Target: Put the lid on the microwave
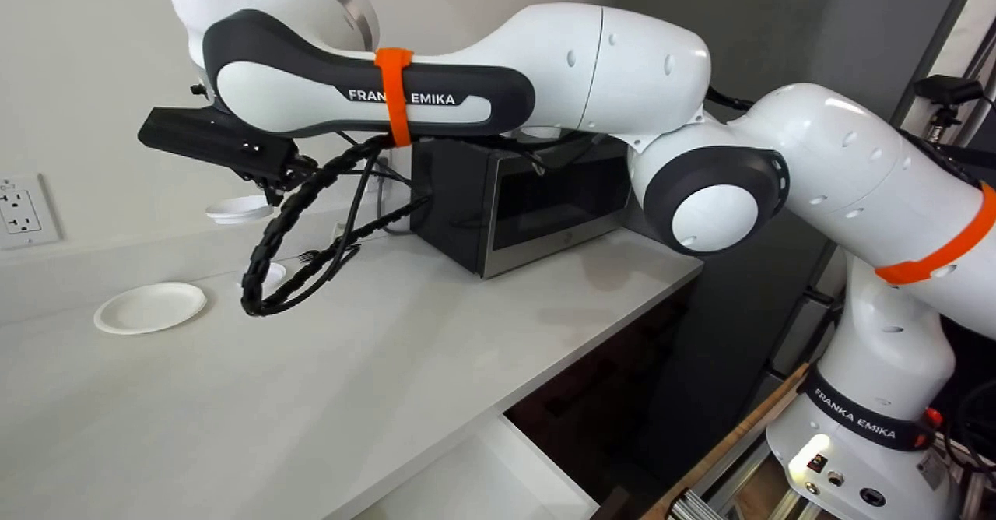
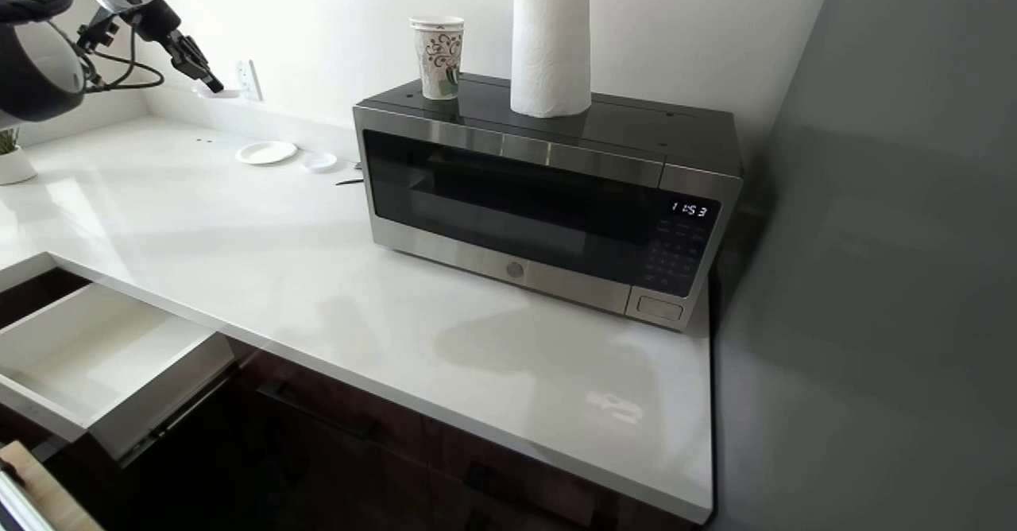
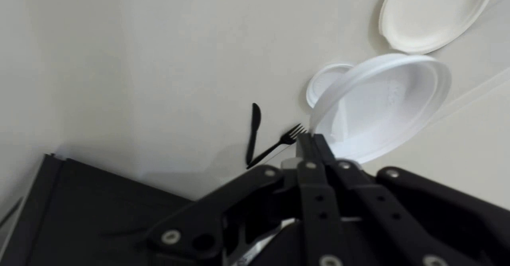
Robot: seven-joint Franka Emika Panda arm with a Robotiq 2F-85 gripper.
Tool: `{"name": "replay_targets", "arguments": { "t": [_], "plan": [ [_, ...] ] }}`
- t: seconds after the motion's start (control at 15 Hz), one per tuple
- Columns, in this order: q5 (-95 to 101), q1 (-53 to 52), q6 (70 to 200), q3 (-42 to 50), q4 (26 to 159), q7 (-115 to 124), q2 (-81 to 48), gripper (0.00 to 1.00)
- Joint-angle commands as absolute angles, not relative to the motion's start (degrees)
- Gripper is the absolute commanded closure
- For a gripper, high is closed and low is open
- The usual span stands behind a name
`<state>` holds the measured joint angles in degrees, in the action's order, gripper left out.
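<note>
While the gripper (image 2: 214,87) clenches the rim of the white lid (image 2: 228,94) in mid-air, at left in an exterior view, a larger white plate (image 2: 266,153) lies on the counter (image 2: 294,245). Rightward come a tinier white piece (image 2: 319,163), then a black knife (image 3: 255,116) and fork (image 3: 286,139) near the microwave (image 2: 524,205). The microwave stands well apart from the lid, bearing a patterned cup (image 2: 439,58) and, farther right, a paper roll (image 2: 551,38).

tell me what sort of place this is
Most likely a kitchen or break room: a microwave stands on a white countertop, and paper cups stand on top of the microwave. Whether it belongs to a home or an office, I cannot tell.
</note>
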<state>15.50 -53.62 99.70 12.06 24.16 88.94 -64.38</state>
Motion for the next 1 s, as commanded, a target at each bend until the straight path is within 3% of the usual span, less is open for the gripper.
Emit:
{"name": "replay_targets", "arguments": {
  "t": [0.0, 0.47, 0.93],
  "plan": [
    [16.21, -54.47, 92.39, 12.68, 24.12, 99.04, -63.29, 1.0],
    [16.36, -53.07, 82.03, 12.83, 24.0, 115.17, -61.16, 1.0],
    [19.23, -53.35, 81.14, 13.67, 24.0, 113.12, -60.19, 1.0]
  ]
}}
